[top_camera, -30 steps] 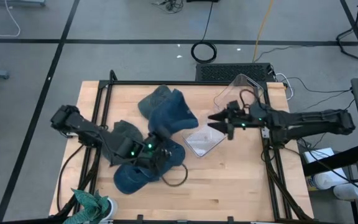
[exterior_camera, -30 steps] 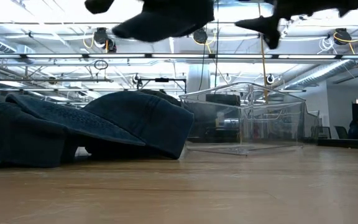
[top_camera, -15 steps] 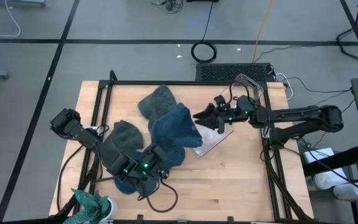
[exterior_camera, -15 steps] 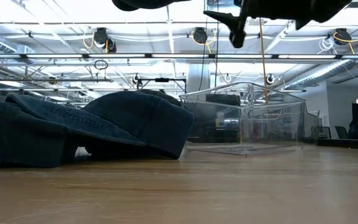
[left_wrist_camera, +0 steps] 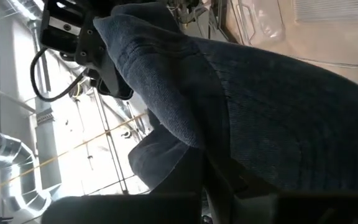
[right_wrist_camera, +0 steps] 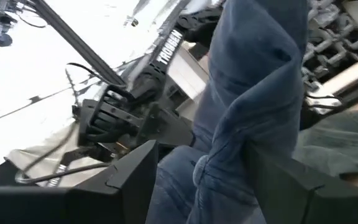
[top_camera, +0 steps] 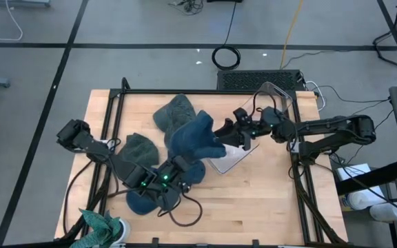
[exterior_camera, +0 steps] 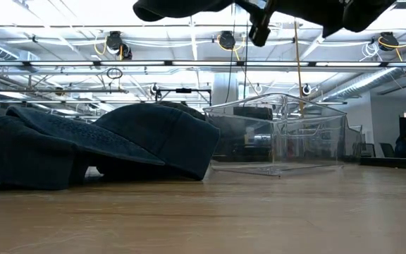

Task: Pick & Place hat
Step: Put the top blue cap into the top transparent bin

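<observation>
Both claws on one blue hat [top_camera: 197, 138], lifted mid-table.

L gripper [top_camera: 174, 167] has its fingers shut on the hat; the hat fills its wrist view. R gripper [top_camera: 225, 129] has its fingers [right_wrist_camera: 138, 171] spread w/ hat cloth between them, at the hat's edge. Clear bin [top_camera: 267, 103] sits just beside, tipped; nothing seen in it. Other hats [top_camera: 173, 110] lie on the table [top_camera: 267, 200], partly covered by the arms.

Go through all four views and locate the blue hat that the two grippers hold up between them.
High view: the lifted blue hat is at table centre, beside the clear bin.
Low view: at the top edge, above the bin.
Left wrist view: fills the frame.
Right wrist view: centre.
</observation>
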Motion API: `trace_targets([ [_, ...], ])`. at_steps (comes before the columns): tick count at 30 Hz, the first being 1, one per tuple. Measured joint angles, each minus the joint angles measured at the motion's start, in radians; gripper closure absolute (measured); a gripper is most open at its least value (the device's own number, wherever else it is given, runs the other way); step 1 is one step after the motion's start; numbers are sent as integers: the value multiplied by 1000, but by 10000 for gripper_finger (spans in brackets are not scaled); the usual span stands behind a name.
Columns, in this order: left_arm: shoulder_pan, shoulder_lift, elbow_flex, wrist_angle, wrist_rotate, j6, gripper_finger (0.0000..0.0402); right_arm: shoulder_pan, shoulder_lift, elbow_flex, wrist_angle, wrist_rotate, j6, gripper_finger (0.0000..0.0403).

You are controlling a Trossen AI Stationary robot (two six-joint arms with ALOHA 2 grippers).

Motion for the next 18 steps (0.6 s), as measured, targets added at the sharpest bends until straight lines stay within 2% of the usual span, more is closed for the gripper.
trace_targets([
  [4,11,0,0,0,4,2,396,0,1,50,-175,18,-49,177],
  [10,13,0,0,0,4,4,398,24,0,205,-477,53,-146,177],
  [14,5,0,0,0,-1,4,396,27,-1,281,-603,116,-177,177],
  [18,-2,0,0,0,-4,4,396,26,9,309,-684,123,-195,178],
])
